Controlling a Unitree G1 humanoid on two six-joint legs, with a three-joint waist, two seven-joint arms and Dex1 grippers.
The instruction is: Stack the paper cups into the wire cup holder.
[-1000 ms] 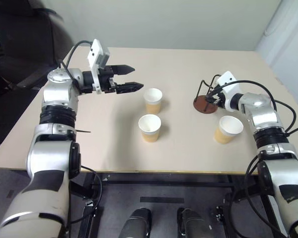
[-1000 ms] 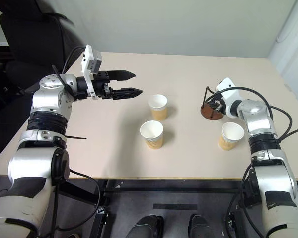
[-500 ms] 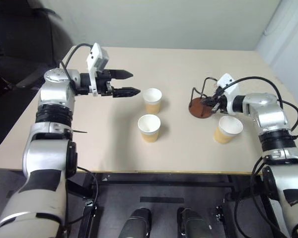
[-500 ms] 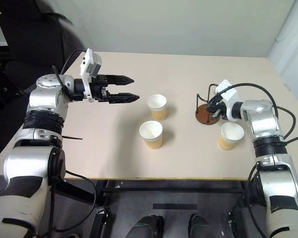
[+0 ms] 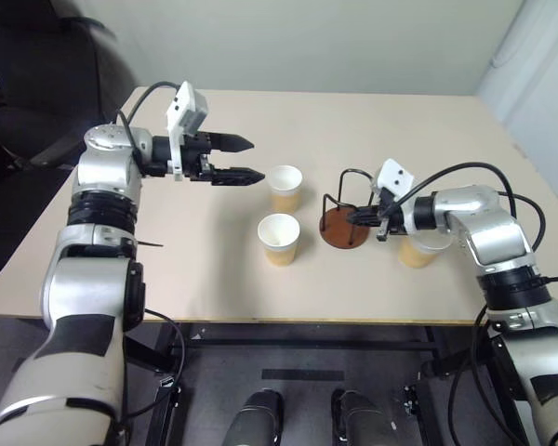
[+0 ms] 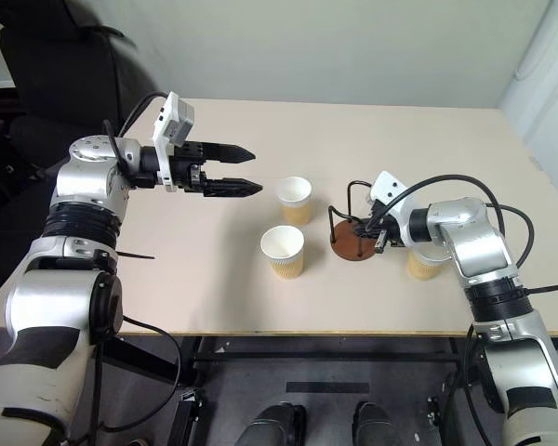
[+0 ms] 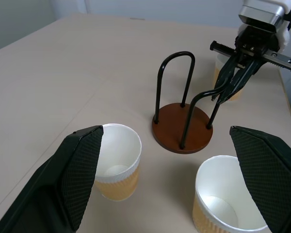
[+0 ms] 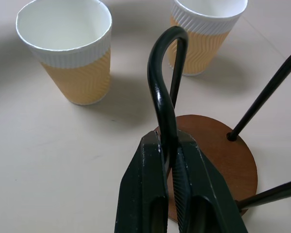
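The wire cup holder (image 5: 339, 232), a reddish-brown disc with black wire loops, stands mid-table. My right gripper (image 5: 361, 217) is shut on one of its loops (image 8: 161, 82), the fingers (image 8: 145, 184) pinching the wire well above the base. Two paper cups stand left of the holder, one farther (image 5: 285, 188) and one nearer (image 5: 279, 239). A third paper cup (image 5: 417, 251) sits behind my right wrist, partly hidden. My left gripper (image 5: 257, 158) hovers open above the table, left of the farther cup, pointing toward it with nothing between its fingers.
The tan table (image 5: 214, 269) has its front edge close below the cups. A black office chair (image 5: 46, 65) stands beyond the far left corner. A pale wall (image 5: 530, 65) runs along the right side.
My right gripper closed on a holder loop and dragged the holder left and toward me, from beside the right cup to near the two middle cups. The left gripper stayed in place, turning slightly.
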